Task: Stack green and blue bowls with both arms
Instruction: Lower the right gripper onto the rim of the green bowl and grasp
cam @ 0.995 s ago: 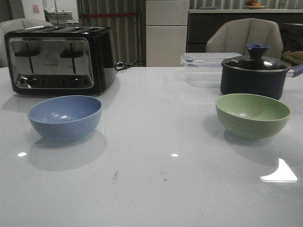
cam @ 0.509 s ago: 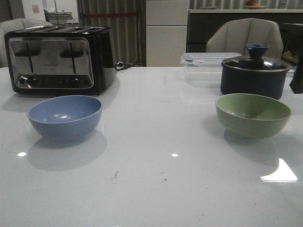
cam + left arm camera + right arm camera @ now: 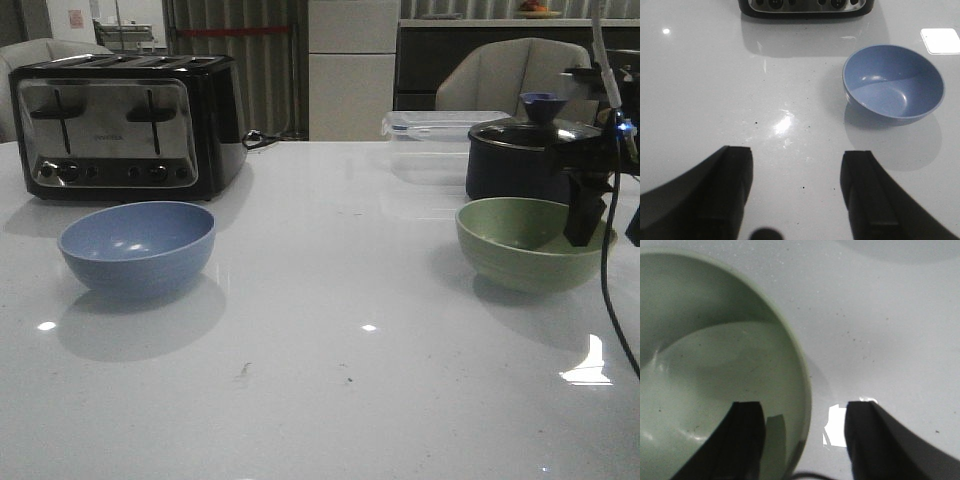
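From the front, the blue bowl sat on the white table at the near left before the toaster, and the green bowl at the right before the dark pot, with the right gripper at its right rim. The left wrist view showed the left gripper spread wide and empty above the table, the blue bowl well apart from it. In the right wrist view the right gripper was spread wide, one finger over the inside of the green bowl, the other outside its rim.

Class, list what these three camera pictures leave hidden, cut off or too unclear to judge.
- Left gripper: absent from the front view, outside the frame.
- Right gripper: front view's edge crops it, so contact with the green bowl is unclear.
- Pot: contents hidden by its lid.
- Toaster: label too small.
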